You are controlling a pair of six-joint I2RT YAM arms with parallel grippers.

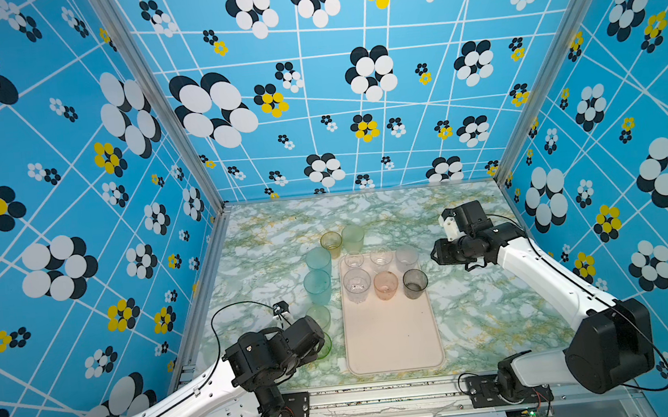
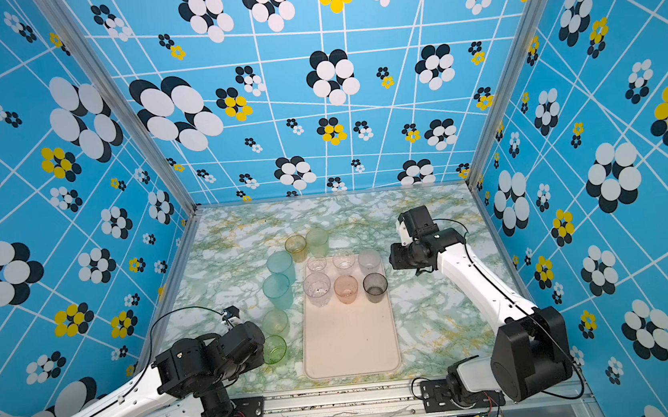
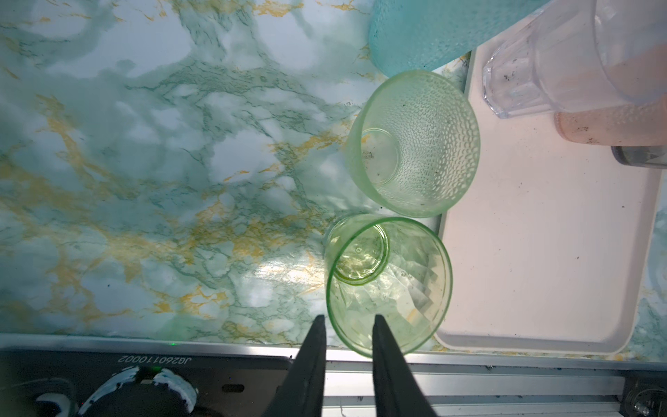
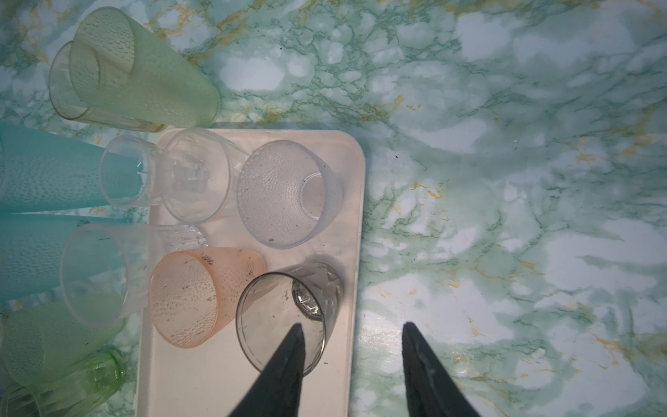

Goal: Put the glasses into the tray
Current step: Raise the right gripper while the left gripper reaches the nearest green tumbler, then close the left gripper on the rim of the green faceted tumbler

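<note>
Green-tinted and faceted, the nearest glass (image 3: 389, 289) is stood upright on the marbled table (image 3: 144, 162), just beside the long rim of the tray (image 3: 541, 252) at its near end. Its wall is straddled by the left gripper (image 3: 348, 319): one finger is set outside, one over the inside, and the jaws are seen narrowly apart, not pressed on the wall. A dimpled glass (image 3: 415, 144) is found almost touching it on the far side. Two teal glasses (image 1: 317, 286) are lined up beyond, and an amber glass (image 1: 331, 243) and a tall pale-green glass (image 1: 353, 237) are placed past the tray's far end. Six glasses are gathered on the tray's far half: three clear at the back, then a clear one, a pink glass (image 4: 187, 296) and a grey glass (image 4: 274, 310). The right gripper (image 4: 353, 326) is held open and empty, one finger over the grey glass, one over the table.
</note>
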